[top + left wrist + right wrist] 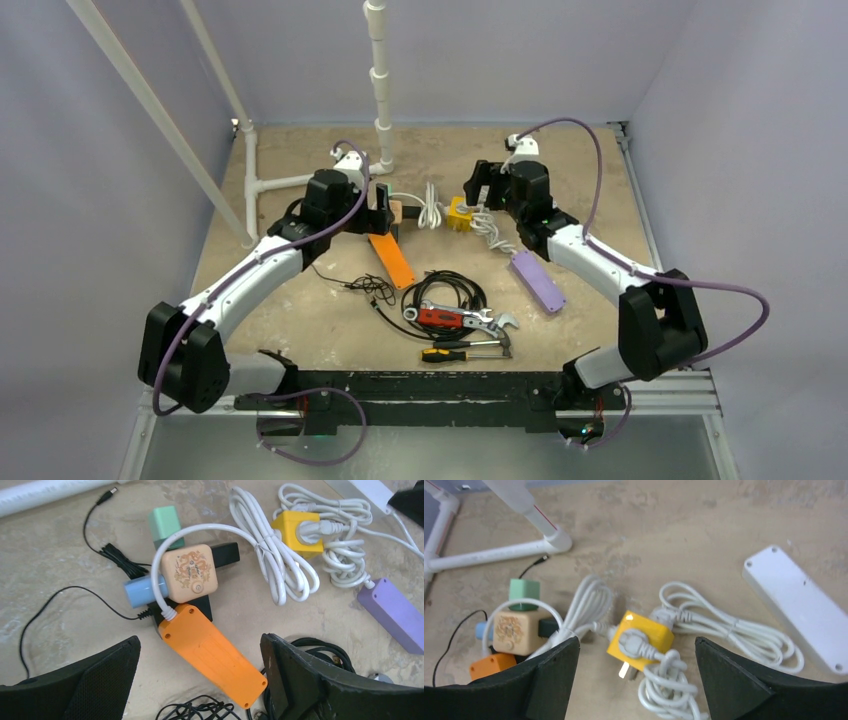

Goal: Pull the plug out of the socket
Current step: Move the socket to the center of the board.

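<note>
Looking down your right wrist camera, the right gripper [636, 647] has its fingers spread wide with nothing between them, hanging right above the yellow socket cube [654, 627]. The white plug [634, 642] sits in the cube's face, and bare prongs poke out at its lower edge, which the overhead misses. Your left gripper [200, 642] is spread too, holding nothing, over the orange power strip [212, 655] and the beige cube [190, 572]. Only the overhead shows the tools [465, 330] near the arm bases.

pale lilac walls [500, 50] — mottled tan tabletop [320, 330], white pipes [378, 80]
</note>
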Controlling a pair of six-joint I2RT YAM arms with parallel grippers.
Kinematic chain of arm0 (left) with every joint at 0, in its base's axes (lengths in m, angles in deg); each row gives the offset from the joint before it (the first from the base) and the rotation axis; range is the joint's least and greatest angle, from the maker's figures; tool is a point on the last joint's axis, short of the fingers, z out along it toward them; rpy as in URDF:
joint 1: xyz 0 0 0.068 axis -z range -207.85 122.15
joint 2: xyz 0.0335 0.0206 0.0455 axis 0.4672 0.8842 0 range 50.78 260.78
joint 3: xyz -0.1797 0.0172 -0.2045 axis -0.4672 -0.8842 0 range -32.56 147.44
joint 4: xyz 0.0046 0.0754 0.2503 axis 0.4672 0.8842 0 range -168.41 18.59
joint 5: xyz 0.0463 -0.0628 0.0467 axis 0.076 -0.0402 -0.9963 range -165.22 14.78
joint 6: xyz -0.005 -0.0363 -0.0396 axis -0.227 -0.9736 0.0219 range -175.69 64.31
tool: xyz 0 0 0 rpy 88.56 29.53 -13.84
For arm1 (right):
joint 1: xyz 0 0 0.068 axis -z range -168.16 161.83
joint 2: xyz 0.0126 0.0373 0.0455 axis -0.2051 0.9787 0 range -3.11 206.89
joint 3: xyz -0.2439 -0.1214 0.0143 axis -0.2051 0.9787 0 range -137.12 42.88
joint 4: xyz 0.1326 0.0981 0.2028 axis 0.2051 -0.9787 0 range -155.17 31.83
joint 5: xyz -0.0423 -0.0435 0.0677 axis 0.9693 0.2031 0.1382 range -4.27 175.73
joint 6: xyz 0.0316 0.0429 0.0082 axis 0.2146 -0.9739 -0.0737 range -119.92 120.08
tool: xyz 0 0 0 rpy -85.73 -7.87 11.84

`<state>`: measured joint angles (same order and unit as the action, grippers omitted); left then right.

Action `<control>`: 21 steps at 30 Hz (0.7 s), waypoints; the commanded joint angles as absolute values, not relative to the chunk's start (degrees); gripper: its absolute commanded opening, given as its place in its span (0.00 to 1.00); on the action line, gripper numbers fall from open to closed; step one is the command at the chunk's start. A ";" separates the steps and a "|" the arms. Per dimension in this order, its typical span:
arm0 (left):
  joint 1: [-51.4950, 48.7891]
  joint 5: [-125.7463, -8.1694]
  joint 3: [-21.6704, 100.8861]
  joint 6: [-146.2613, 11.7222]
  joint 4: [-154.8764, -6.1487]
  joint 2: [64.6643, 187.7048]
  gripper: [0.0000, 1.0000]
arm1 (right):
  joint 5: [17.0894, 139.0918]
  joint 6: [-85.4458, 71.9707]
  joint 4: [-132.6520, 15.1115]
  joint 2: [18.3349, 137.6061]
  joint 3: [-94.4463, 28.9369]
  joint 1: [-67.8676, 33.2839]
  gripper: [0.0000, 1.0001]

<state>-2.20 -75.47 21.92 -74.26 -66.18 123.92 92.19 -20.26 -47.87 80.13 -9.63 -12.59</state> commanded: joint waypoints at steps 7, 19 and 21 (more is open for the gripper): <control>-2.10 -68.49 23.33 -77.13 -68.21 130.21 0.90 | 85.97 -14.86 -46.20 86.55 -14.24 -13.09 0.87; -4.11 -69.89 26.53 -72.27 -64.82 130.38 0.94 | 85.82 -13.90 -46.09 91.09 -14.00 -13.08 0.80; -6.21 -69.42 28.19 -71.87 -64.14 131.02 0.95 | 83.48 -13.67 -46.44 91.81 -14.32 -13.04 0.74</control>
<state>-3.14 -70.22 22.99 -74.63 -64.91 130.72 86.88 -14.99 -47.50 91.34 -13.00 -12.90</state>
